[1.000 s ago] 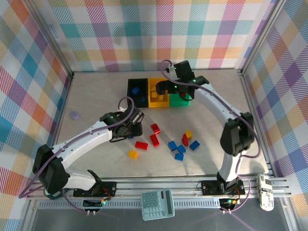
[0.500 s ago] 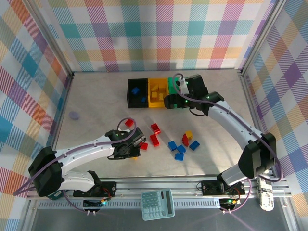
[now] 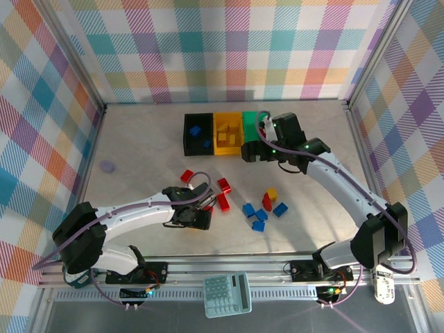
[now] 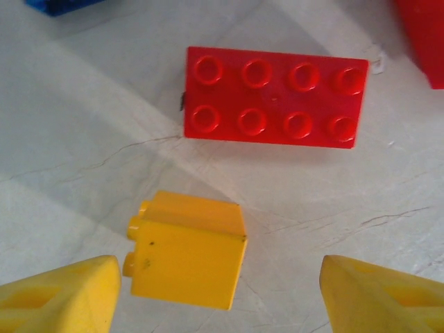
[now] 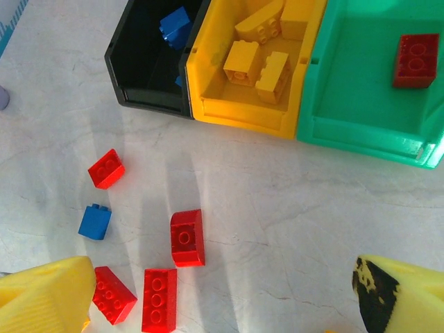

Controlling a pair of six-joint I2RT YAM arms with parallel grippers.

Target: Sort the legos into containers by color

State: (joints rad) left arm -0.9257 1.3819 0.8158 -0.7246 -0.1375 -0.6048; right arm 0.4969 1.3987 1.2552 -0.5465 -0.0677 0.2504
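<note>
Left wrist view: the released left end effector [image 4: 220, 276] brackets a small yellow plastic brick [image 4: 186, 250] by the near edge of the table [image 3: 139, 149]. The brick is not yet in hand; next, probably, clench and carry it to the yellow plastic bin [image 3: 227, 150].

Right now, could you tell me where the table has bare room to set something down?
The grey tabletop is bare left of the black plastic bin, apart from a small purple object, and in the far right corner beside the green plastic bin. The middle is crowded with red bricks and blue bricks.
</note>
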